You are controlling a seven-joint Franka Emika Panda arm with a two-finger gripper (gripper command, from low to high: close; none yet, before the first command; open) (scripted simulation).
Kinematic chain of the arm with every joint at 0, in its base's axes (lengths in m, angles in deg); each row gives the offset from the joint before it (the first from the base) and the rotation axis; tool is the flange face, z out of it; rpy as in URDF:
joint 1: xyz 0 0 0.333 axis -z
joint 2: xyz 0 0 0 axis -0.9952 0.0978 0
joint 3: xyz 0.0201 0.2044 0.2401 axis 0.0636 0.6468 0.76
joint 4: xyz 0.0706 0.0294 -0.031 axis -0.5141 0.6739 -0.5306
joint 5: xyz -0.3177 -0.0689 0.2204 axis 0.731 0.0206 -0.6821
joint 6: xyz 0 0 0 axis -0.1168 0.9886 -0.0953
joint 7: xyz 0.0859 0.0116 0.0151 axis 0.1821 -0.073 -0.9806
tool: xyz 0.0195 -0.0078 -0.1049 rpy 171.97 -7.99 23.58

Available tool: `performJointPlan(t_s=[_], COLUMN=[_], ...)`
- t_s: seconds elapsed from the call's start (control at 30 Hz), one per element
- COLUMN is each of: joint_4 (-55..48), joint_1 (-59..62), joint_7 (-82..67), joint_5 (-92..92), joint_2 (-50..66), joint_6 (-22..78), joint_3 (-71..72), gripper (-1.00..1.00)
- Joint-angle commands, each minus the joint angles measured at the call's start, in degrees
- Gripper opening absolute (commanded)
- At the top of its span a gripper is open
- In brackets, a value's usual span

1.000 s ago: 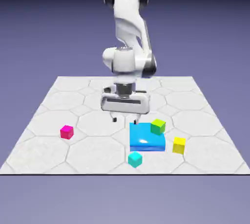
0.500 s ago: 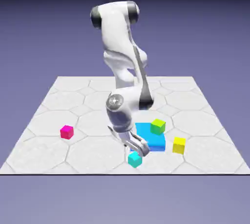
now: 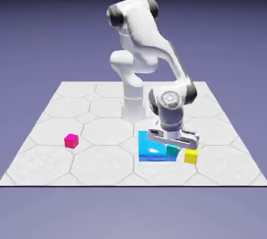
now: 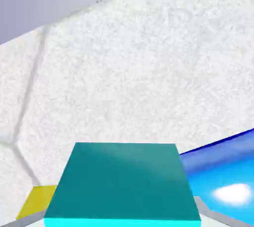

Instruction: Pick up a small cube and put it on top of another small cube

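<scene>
Magenta marks the cube at the exterior view's left, alone on the pale table, well apart from the rest. Rightward lies the glossy blue block, low and broad. Over its right part in that view is the teal cube, the one being carried; whether it touches the block I cannot tell. It looks light, stiff and unlikely to break, its smooth faces perhaps a little slippery, so a square hold on two opposite flat sides, at mid-height, should serve best. The gripper is clamped on it: in the hand view the fingers show at either side, parted by just the cube's width. Furthest right, the yellow cube sits just beside the blue block.
</scene>
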Motion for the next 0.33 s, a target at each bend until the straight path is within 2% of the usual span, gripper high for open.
performJointPlan(t_s=[0.0, 0.17, 0.2, 0.3], joint_4=[0.0, 2.9, 2.9, 1.4], joint_1=[-1.0, -4.5, -4.5, -2.7], joint_7=[-0.5, 2.6, 2.6, 1.0], joint_5=[0.8, 5.6, 5.6, 3.1], joint_2=[-0.4, 7.1, 7.1, 3.2], joint_6=[0.7, -8.8, -8.8, -3.9], joint_3=[1.0, -2.8, -2.8, -0.8], gripper=[-1.00, -1.00, 1.00, 1.00])
